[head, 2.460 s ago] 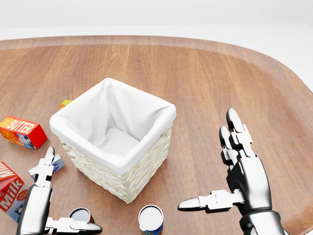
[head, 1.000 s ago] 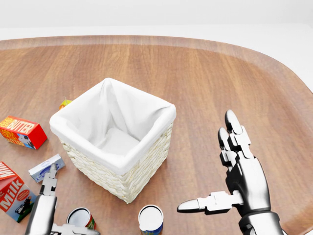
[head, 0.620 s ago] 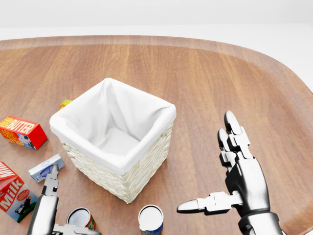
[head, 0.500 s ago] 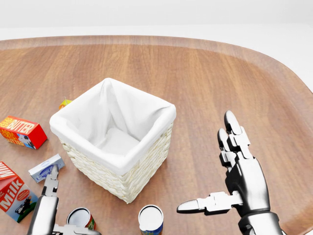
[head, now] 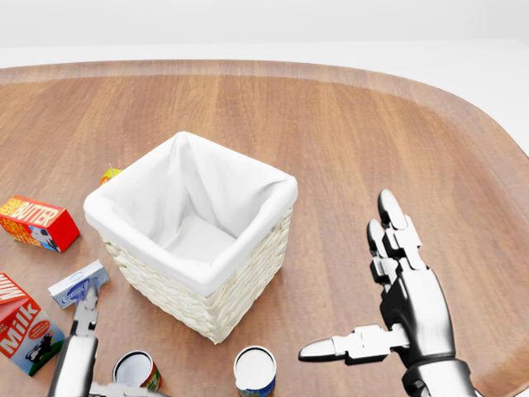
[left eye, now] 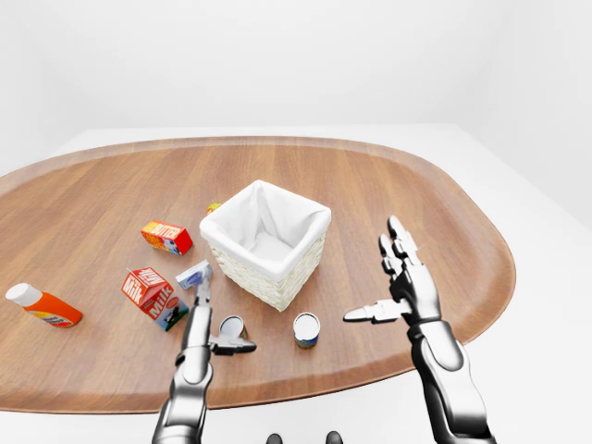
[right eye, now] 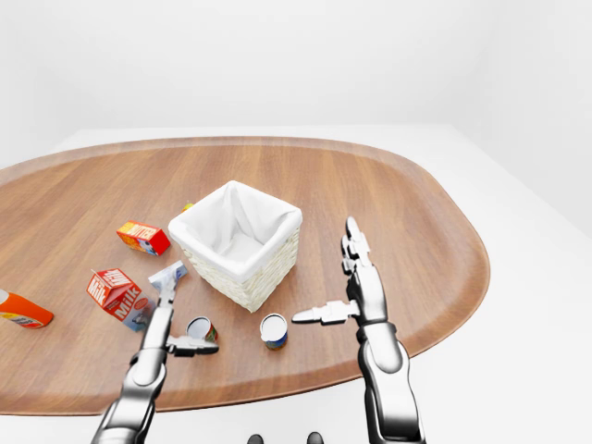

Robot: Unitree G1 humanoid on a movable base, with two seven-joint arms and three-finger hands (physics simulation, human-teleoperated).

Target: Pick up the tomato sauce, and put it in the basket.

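The tomato sauce can [head: 137, 368], red-labelled with a silver top, stands upright at the bottom left of the head view, just below the white-lined wicker basket [head: 201, 289]. My left hand [left eye: 223, 318] is open beside the can: its fingers [head: 84, 304] point up on the can's left and its thumb reaches under the can, with nothing gripped. To the right of the basket my right hand [head: 345, 278] is held open and empty, fingers up and thumb pointing left.
A second can [head: 254, 369] with a blue and yellow label stands right of the tomato sauce. Left of the basket lie a small blue-white box [head: 78, 283], a milk carton [head: 20, 323], a butter box [head: 38, 222] and an orange bottle [left eye: 43, 306]. A small yellow-orange item [head: 109, 174] peeks out above the basket's left corner.
My left hand has sunk lower in the head view, so the small box and the can top now show more fully. The right hand has dipped very slightly.
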